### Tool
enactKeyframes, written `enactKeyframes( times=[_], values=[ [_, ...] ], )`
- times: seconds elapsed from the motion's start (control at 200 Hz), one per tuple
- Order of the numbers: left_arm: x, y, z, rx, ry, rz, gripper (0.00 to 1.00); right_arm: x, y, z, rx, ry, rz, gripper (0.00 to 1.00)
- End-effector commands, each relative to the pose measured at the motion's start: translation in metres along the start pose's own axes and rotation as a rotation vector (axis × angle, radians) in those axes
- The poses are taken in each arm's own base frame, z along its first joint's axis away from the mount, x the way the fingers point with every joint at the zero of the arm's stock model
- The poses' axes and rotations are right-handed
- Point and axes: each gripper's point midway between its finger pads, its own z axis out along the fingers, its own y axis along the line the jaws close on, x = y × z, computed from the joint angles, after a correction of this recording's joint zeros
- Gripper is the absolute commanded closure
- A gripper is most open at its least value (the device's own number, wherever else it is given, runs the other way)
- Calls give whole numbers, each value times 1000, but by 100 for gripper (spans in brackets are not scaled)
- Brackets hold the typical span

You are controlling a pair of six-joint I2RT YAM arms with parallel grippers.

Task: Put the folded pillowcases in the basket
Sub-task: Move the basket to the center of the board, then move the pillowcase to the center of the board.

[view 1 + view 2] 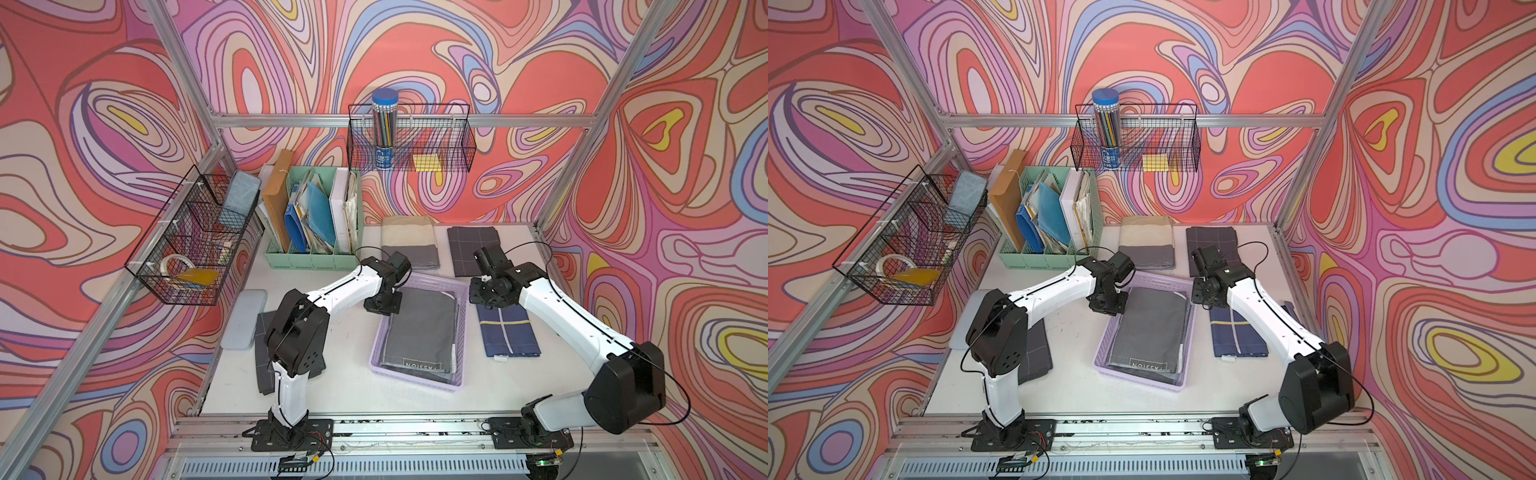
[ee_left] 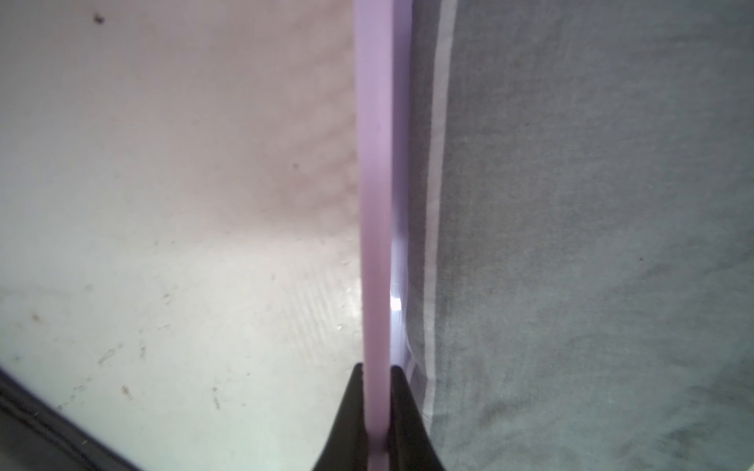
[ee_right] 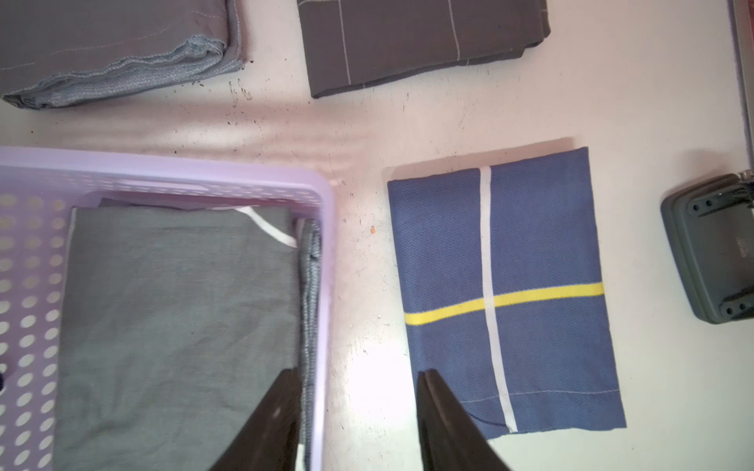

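The lavender basket (image 1: 441, 281) (image 1: 1138, 380) stands mid-table, and a grey folded pillowcase (image 1: 424, 328) (image 1: 1152, 328) lies flat inside it. My left gripper (image 1: 382, 305) (image 1: 1106, 305) is at the basket's left wall. In the left wrist view it (image 2: 376, 369) is shut on the basket's rim (image 2: 375, 204), with the grey pillowcase (image 2: 591, 244) beside it. My right gripper (image 1: 484, 301) (image 3: 359, 372) is open over the basket's right wall (image 3: 322, 285). One finger is above the pillowcase (image 3: 179, 306), the other outside the basket.
A blue cloth with yellow and white stripes (image 1: 507, 332) (image 3: 506, 285) lies right of the basket. A dark checked cloth (image 1: 473, 249) and a beige-and-grey one (image 1: 409, 245) lie behind. A green file organiser (image 1: 311, 216), wire baskets (image 1: 191, 241) (image 1: 409, 139) and a grey case (image 1: 245, 318) stand left and behind.
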Motion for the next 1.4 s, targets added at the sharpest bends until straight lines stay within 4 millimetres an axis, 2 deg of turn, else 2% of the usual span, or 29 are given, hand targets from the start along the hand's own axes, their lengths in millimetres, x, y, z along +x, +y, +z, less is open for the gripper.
enactKeyframes(
  times=[0.0,0.195,0.33,0.511,0.656,0.741,0.816,0.871,0.936,1.011,1.147,1.277,1.397],
  values=[
    [13,36,-13,-89,21,-11,100,-5,0,6,-8,-5,16,52],
    [23,84,-17,-168,42,-106,100,-7,-12,13,9,8,45,52],
    [29,108,-17,-171,52,-176,100,-4,-27,31,-77,73,168,52],
    [35,119,-15,-170,62,-199,100,1,-72,56,38,115,303,55],
    [40,127,-13,-194,71,-201,100,23,-85,80,64,193,335,57],
    [43,134,-12,-210,81,-211,100,39,-82,91,45,238,349,58],
    [44,139,-13,-214,71,-220,85,50,-77,100,21,268,367,59],
    [43,143,-15,-216,62,-230,65,56,-77,104,20,282,374,60],
    [41,144,-16,-204,57,-228,60,61,-72,108,-5,299,383,60],
    [38,145,-16,-202,54,-223,44,67,-66,113,-38,322,401,61],
    [32,145,-26,-199,29,-225,41,76,-54,122,-99,361,434,62],
    [17,133,-67,-135,-69,-240,40,77,-36,127,-149,377,444,63],
    [4,104,-103,-88,-119,-161,40,69,-8,125,-200,365,417,64]
  ],
)
